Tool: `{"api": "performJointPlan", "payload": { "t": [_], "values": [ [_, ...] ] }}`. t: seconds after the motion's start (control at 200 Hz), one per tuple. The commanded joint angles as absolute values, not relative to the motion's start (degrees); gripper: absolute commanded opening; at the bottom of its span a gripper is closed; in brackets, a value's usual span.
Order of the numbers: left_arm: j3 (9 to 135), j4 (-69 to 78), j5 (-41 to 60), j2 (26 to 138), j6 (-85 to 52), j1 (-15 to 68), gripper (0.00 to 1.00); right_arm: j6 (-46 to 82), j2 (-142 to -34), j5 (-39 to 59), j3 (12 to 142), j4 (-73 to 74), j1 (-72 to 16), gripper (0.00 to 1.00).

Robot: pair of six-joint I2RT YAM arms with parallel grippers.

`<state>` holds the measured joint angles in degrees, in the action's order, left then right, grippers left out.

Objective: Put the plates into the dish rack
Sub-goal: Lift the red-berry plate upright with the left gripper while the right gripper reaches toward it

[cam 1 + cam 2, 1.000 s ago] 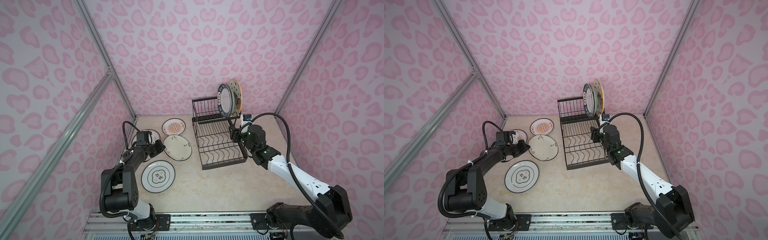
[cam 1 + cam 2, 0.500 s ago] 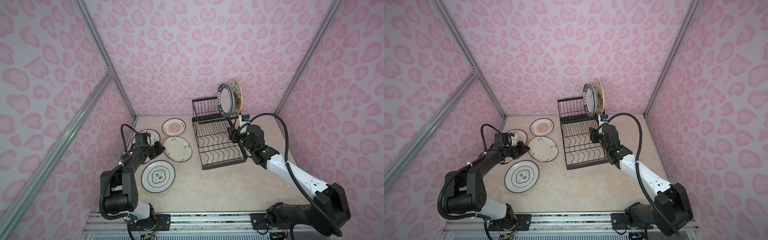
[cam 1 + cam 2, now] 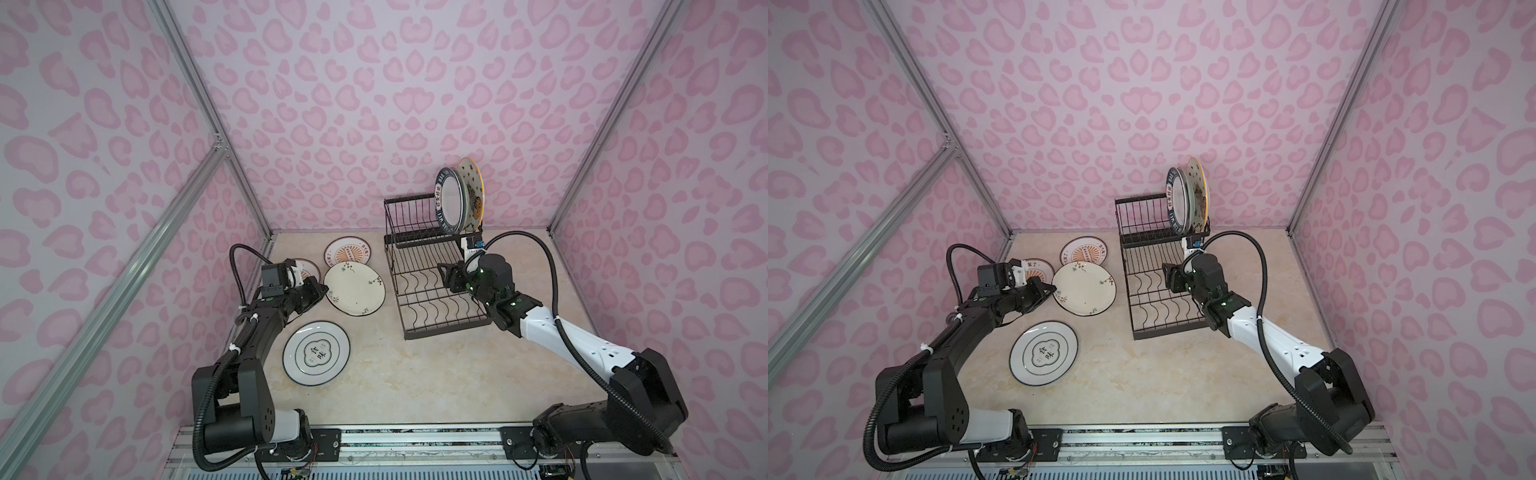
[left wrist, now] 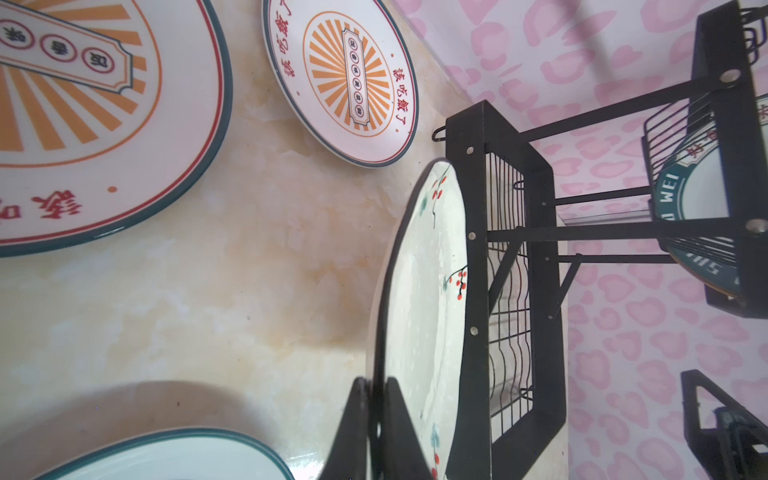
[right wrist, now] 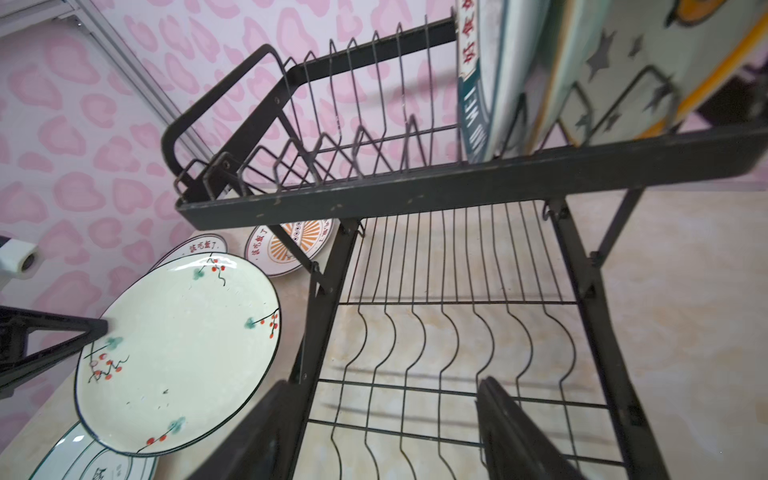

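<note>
Far left on the table, two orange-sunburst plates (image 3: 348, 251) (image 3: 308, 270) lie flat. The one further left is partly hidden behind the left arm's wrist. Nearer, also on the left, the green-ringed emblem plate (image 3: 316, 353) lies flat by itself.

The left gripper (image 4: 376, 386) pinches the left rim of the cream branch plate (image 3: 355, 286), one finger above the rim and one below. The plate is tilted, with its gripped edge off the table (image 3: 415, 386). It sits between the sunburst plates and the dish rack (image 5: 415, 189), just left of the rack's lower tray. Whether its right edge touches the table cannot be told.

The rack stands right of centre, near the far wall. Three plates stand upright side by side at the right end of its raised basket: the navy-lettered plate (image 3: 451, 203) and, right of it, a pale green-rimmed plate, then the star-and-cat plate (image 3: 473, 195). The other slots and the wavy lower tray hold nothing.

The right gripper (image 5: 386, 386) hangs over the lower tray with its jaws spread wide, gripping nothing.
</note>
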<state>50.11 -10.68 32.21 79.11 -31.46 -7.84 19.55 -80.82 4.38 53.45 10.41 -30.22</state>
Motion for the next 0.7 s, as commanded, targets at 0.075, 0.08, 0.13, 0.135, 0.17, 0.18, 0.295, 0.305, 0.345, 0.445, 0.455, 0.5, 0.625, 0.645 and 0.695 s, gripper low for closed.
{"api": "performJointPlan", "payload": {
  "t": [0.075, 0.08, 0.13, 0.135, 0.17, 0.18, 0.295, 0.305, 0.345, 0.445, 0.455, 0.5, 0.625, 0.645, 0.695],
  "values": [
    [51.3, -8.0, 36.9, 77.1, -32.6, -7.9, 0.03, 28.1, -84.2, 8.6, 52.6, 16.9, -31.8, 0.71],
    [51.3, -8.0, 36.9, 77.1, -32.6, -7.9, 0.03, 28.3, -84.4, 8.7, 52.4, 17.1, -31.7, 0.71],
    [51.3, -8.0, 37.3, 76.9, -32.7, -8.0, 0.03, 30.8, -85.3, 9.9, 51.8, 19.4, -32.1, 0.71],
    [51.3, -8.0, 37.3, 76.9, -32.7, -8.0, 0.03, 31.0, -85.5, 10.0, 51.8, 19.6, -32.1, 0.71],
    [51.2, -7.7, 37.6, 76.7, -32.8, -8.0, 0.03, 32.4, -86.3, 10.7, 51.6, 20.8, -32.5, 0.71],
    [51.2, -7.7, 37.7, 76.7, -32.9, -8.0, 0.03, 32.7, -86.5, 11.0, 51.5, 21.1, -32.6, 0.71],
    [51.2, -7.3, 39.0, 76.6, -33.1, -8.1, 0.03, 36.2, -89.5, 12.1, 52.4, 22.5, -33.9, 0.72],
    [51.2, -7.3, 39.1, 76.6, -33.2, -8.1, 0.03, 36.5, -89.8, 12.0, 52.5, 22.4, -34.0, 0.72],
    [51.2, -7.1, 39.6, 76.5, -33.3, -8.1, 0.03, 37.8, -90.7, 12.1, 52.9, 22.3, -34.4, 0.73],
    [51.0, -6.3, 40.6, 76.4, -33.8, -8.3, 0.03, 41.3, -92.9, 13.8, 53.0, 25.0, -35.0, 0.73],
    [50.9, -6.3, 40.6, 76.3, -33.9, -8.3, 0.03, 41.6, -93.2, 14.0, 53.0, 25.3, -35.1, 0.74],
    [50.8, -5.9, 41.1, 76.3, -34.1, -8.3, 0.03, 42.7, -94.1, 14.8, 53.3, 26.1, -35.4, 0.74],
    [50.5, -5.2, 42.3, 75.8, -34.6, -8.5, 0.03, 44.7, -96.1, 16.0, 54.1, 27.4, -36.4, 0.76],
    [50.5, -5.1, 42.5, 75.8, -34.7, -8.4, 0.03, 45.0, -96.4, 16.2, 54.2, 27.8, -36.6, 0.76],
    [50.5, -4.9, 42.7, 75.6, -34.8, -8.6, 0.03, 46.0, -97.2, 17.2, 54.3, 29.1, -36.7, 0.77]
  ]
}}
